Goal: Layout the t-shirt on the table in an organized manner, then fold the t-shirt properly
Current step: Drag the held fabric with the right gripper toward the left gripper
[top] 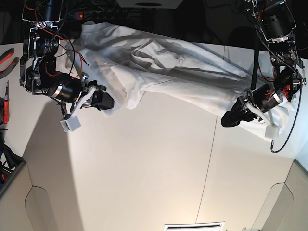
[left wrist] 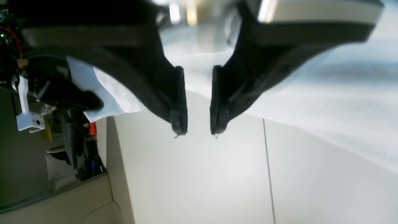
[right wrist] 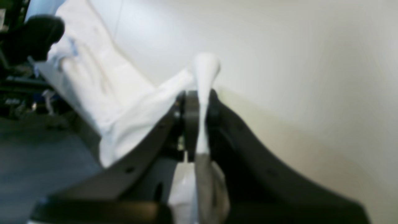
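The white t-shirt [top: 159, 62] lies wrinkled and stretched across the far part of the table [top: 144, 168]. In the base view my right gripper [top: 103, 101] is at the shirt's left edge. The right wrist view shows it [right wrist: 199, 115] shut on a pinched fold of the t-shirt [right wrist: 93, 77], well above the table [right wrist: 279, 46]. My left gripper [top: 231, 118] sits at the shirt's right lower edge. Its jaws [left wrist: 197, 129] stand open with only bare table [left wrist: 192, 174] between them, and the t-shirt [left wrist: 326, 93] lies just behind the fingertips.
A dark seam line [top: 209, 159] runs down the table. Red-handled pliers [top: 7, 57] and other tools lie off the table's left side. A white label [top: 195, 226] sits at the near edge. A power strip [top: 96, 14] and cables run behind the shirt.
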You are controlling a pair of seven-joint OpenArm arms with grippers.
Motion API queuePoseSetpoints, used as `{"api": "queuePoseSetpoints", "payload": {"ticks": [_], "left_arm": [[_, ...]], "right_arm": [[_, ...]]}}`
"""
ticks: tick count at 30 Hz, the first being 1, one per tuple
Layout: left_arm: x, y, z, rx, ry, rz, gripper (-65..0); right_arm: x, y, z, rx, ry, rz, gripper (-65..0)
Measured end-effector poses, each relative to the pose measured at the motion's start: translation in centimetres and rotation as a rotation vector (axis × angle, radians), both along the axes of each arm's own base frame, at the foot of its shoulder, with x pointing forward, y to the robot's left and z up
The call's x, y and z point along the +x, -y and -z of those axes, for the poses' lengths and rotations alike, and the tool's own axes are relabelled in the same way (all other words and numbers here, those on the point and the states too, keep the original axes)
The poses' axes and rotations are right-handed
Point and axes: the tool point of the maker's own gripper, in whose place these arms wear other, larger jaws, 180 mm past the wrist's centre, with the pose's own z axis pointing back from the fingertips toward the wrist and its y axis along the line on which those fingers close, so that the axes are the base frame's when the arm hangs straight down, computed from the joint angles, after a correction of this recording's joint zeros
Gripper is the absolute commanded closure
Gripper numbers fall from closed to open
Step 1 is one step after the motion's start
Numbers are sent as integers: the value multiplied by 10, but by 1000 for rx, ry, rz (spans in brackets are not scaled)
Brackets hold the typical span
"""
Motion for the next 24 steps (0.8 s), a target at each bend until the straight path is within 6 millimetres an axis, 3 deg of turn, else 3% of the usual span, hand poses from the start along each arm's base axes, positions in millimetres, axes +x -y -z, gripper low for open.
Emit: {"api": "queuePoseSetpoints", "payload": {"ticks": [6, 16, 24], "left_arm": [[1, -1, -1, -2, 8, -7, -168], [2, -1, -2, -2, 10, -10, -168], [4, -2, -3, -5, 22, -20, -168]], "right_arm": [[-32, -40, -8, 36, 6, -134, 0], [-97, -116, -1, 52, -53, -452, 0], [-123, -133, 11, -24, -57, -581, 0]]}}
